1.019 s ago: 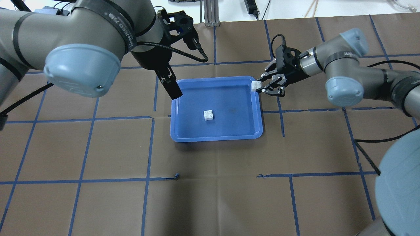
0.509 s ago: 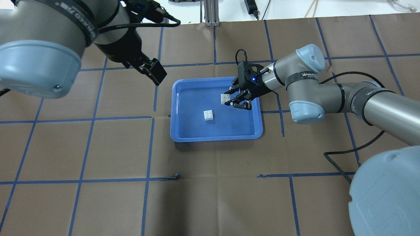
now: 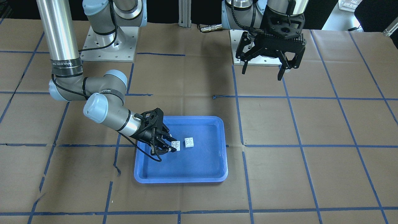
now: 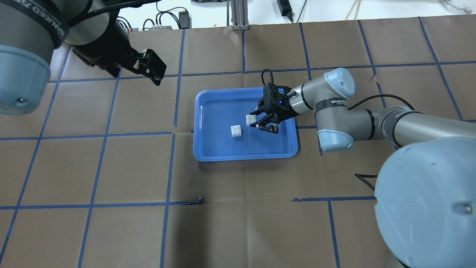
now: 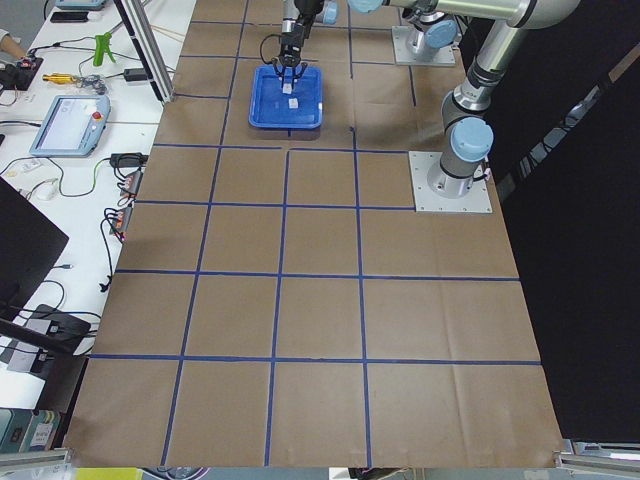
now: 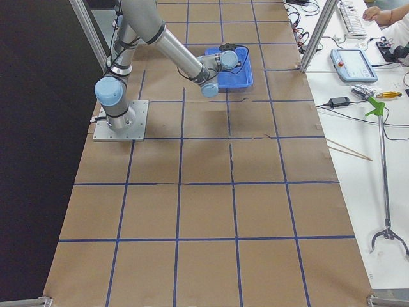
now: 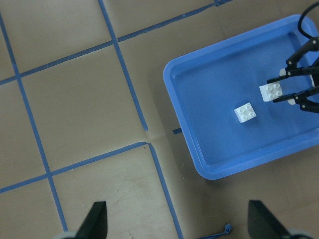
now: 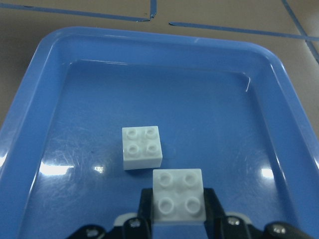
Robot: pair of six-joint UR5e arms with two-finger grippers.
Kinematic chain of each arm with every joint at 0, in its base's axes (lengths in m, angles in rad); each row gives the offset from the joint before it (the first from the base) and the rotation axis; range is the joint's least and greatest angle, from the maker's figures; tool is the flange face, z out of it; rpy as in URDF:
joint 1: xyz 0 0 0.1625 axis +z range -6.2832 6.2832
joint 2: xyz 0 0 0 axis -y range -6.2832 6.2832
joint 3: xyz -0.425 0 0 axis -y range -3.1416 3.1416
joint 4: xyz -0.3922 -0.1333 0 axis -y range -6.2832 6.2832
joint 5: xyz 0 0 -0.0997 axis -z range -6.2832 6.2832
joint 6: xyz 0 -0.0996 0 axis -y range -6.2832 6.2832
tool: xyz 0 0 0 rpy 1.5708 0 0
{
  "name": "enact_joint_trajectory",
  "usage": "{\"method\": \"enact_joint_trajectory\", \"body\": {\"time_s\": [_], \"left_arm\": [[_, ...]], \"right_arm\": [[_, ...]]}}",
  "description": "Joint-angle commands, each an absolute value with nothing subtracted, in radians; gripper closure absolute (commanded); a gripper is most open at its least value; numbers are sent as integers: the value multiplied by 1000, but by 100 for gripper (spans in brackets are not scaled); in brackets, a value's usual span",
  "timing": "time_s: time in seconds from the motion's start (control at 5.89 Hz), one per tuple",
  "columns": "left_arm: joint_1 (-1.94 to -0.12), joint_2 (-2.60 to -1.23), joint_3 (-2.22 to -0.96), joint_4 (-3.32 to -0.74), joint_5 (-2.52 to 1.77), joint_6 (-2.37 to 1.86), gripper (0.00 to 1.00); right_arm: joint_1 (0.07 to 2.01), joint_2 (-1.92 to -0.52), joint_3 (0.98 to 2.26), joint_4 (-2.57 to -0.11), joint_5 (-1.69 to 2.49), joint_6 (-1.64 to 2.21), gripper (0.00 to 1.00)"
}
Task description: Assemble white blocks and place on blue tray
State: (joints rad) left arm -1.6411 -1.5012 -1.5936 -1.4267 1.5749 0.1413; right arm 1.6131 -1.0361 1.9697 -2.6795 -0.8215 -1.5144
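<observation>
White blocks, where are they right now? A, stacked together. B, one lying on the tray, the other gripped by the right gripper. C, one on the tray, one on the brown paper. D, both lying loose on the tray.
B: the loose white block lies on the blue tray, and the right gripper is shut on the held white block beside it, not stacked.
</observation>
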Motion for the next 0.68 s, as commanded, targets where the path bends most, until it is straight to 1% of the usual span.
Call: {"method": "enact_joint_trajectory", "body": {"time_s": [0.0,0.17,0.51], "left_arm": [[-1637,-1497,-1595,-1451,1575,88,0],[-1640,-1496,-1594,-1450,1575,-10,0],[-1638,-1486,-1568,-1510,1577,-83,0]], "right_arm": [[1615,-1028,1973,-2681,-822,-1513,70],[1632,-1002,1971,-2686,-821,-1513,70],[1651,-1005,1968,-2694,-821,-1496,70]]}}
